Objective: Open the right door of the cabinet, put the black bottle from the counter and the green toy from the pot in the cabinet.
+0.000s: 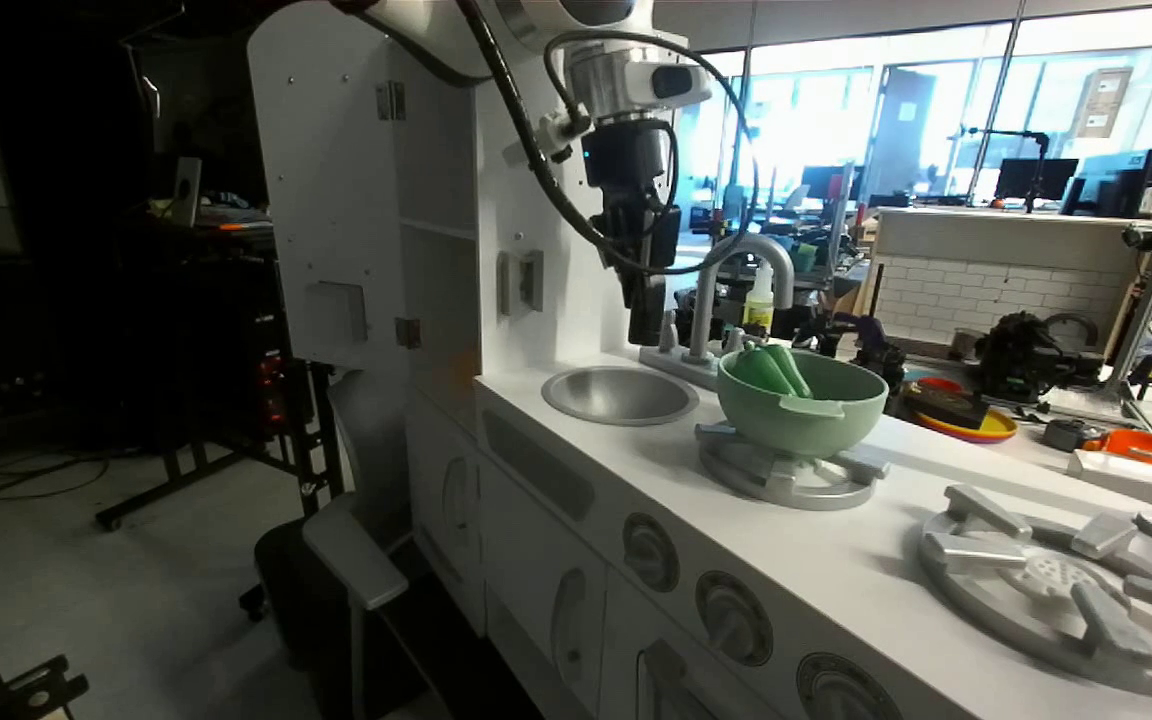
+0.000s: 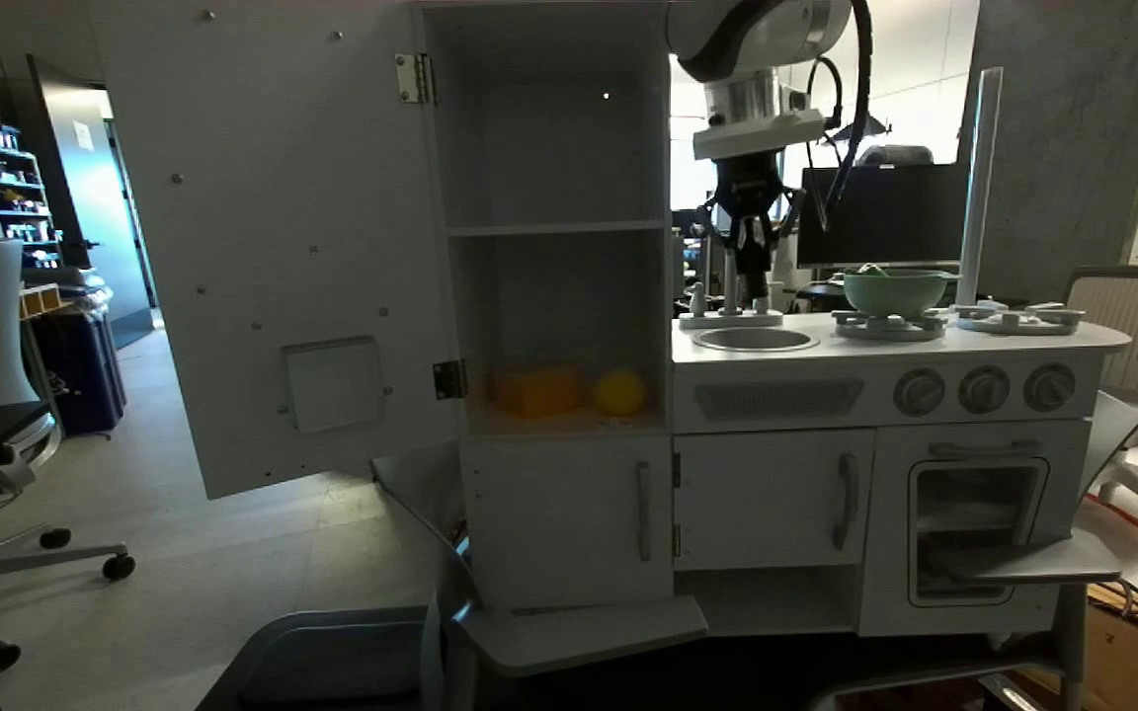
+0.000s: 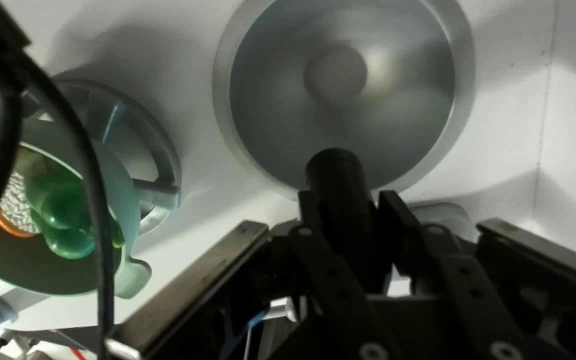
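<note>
Grips the bottle [image 3: 338,182] between both fingers [image 3: 398,215] near the sink [image 2: 755,339], apparently at the stowing step, and should next swing round into the open cabinet [image 2: 569,296].

a round yellow item [image 2: 620,393] sits just beside an orange item [image 2: 535,392], well apart from a dark monitor [image 2: 910,217].

Black bottle [image 3: 337,172]: lower centre of the wrist view, the gripper [image 3: 349,205] is hiding one end from me.
Pot [image 3: 127,200]: the left edge is cutting it off; a cable [image 3: 105,260] is hiding a strip.
Green toy [image 2: 871,269]: right of an exterior view, I'm seeing only a sliver.
Door [image 2: 283,227]: the upper edge is cropping it there.
Orange shape [image 2: 536,392], yellow shape [image 2: 619,393]: looking too blurred, near centre, for me to name.
</note>
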You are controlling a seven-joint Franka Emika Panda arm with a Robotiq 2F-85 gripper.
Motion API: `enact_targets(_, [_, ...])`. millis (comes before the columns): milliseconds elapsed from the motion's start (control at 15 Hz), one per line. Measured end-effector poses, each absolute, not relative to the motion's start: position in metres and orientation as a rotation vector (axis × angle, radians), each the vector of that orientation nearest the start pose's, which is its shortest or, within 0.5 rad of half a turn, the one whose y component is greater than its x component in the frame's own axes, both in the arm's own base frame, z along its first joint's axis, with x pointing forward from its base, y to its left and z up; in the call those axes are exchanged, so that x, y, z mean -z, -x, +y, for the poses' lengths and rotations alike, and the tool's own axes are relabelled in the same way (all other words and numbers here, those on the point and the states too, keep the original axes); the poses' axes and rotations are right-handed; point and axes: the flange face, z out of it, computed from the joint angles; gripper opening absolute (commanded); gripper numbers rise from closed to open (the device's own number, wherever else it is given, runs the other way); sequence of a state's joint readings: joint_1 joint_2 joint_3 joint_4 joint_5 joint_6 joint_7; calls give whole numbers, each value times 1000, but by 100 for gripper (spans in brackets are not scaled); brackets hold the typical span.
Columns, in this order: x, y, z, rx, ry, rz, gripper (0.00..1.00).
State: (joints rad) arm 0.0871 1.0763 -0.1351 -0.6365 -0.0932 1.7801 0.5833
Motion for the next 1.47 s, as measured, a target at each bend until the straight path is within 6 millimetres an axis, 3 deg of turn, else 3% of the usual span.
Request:
enact_targets(333, [-371,-782,40,37,3268,509,10])
enact_targets(600, [-397,-753,68,-87,3304,176,10])
enact_targets(1067, [-442,-688,83,-217,3355,-296,10])
enact_targets(1200, [-447,-662,107,-253,3363,-439,10])
enact_targets(1467, [-447,-601,191,-283,3359,-710,10])
